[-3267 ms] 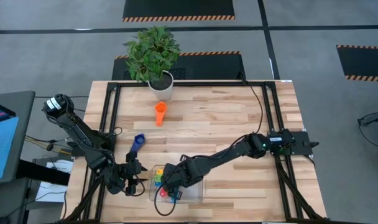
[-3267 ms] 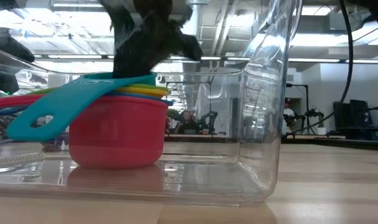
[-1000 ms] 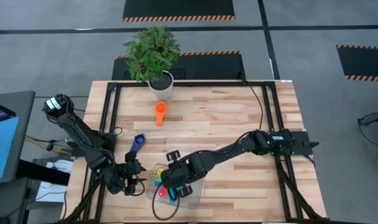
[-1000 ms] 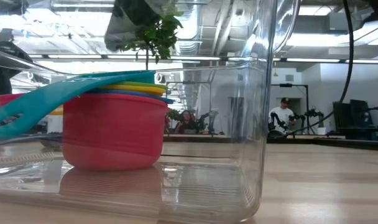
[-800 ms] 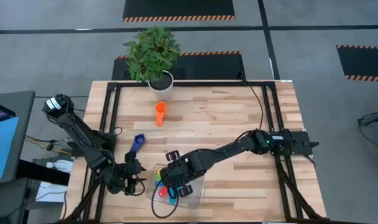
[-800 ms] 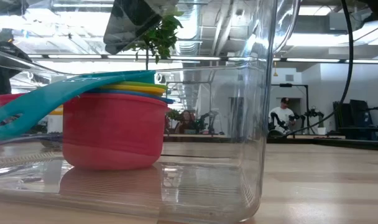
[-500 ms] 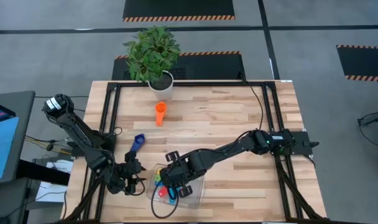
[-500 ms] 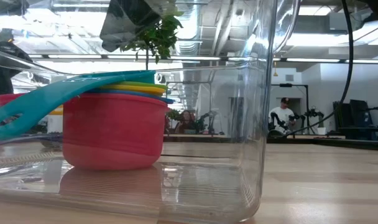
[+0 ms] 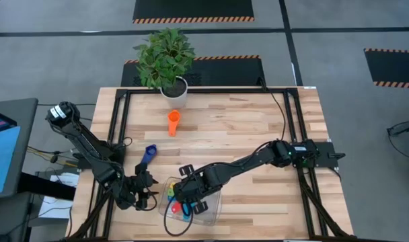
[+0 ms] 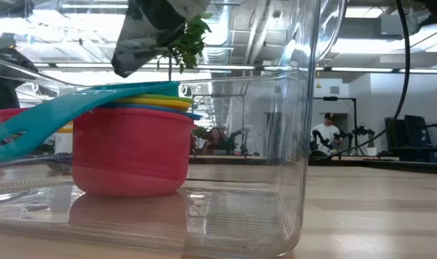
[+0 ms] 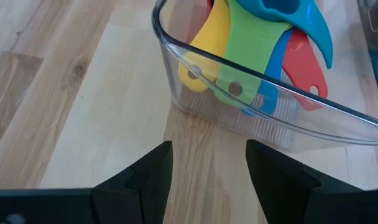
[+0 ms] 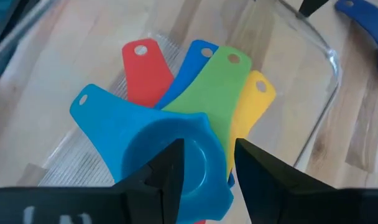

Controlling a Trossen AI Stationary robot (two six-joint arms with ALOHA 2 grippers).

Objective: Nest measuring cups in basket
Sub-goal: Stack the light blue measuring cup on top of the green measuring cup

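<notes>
My right gripper (image 12: 206, 163) has lifted off the nested measuring cups (image 12: 176, 149), and the basket (image 10: 305, 108) has shifted slightly

In the high view the right claw (image 9: 185, 196) hides most of the nested cups (image 9: 172, 198). In the low view the basket (image 10: 305, 144) is cut off at 9 o'clock; distant people are blurred.

Robotics lab or industrial workshop: butcher-block table (image 9: 245, 128) on a black metal frame (image 9: 121, 121), grey floor with hazard-striped black mats (image 9: 193, 9), exposed ceiling ducts and strip lights (image 10: 254, 29), other robot arm rigs (image 10: 348, 137) and people (image 10: 325, 133) in the background.
</notes>
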